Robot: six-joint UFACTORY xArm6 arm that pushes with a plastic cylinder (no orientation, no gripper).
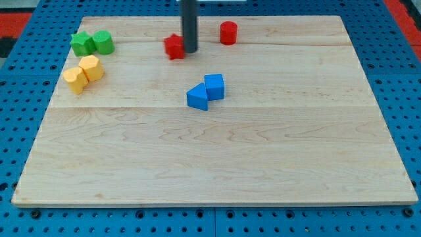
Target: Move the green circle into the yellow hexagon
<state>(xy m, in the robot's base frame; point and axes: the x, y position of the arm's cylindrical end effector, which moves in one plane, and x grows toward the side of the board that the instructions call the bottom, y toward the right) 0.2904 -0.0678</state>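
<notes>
A single camera looks down at a slant from the 6 o'clock edge toward 12 o'clock. It sits far enough back to frame nearly the whole tabletop (pixel 217 171).

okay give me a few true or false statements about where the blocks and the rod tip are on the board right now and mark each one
1. My tip sits right beside the red star-like block, on its right in the view. True.
2. The green circle touches the yellow hexagon. False: a gap separates them; the circle lies above it, beside the other green block.
3. The two blue blocks sit near the board's middle, touching. True.
4. The red cylinder is at the view's bottom. False: it is near the top edge.
</notes>
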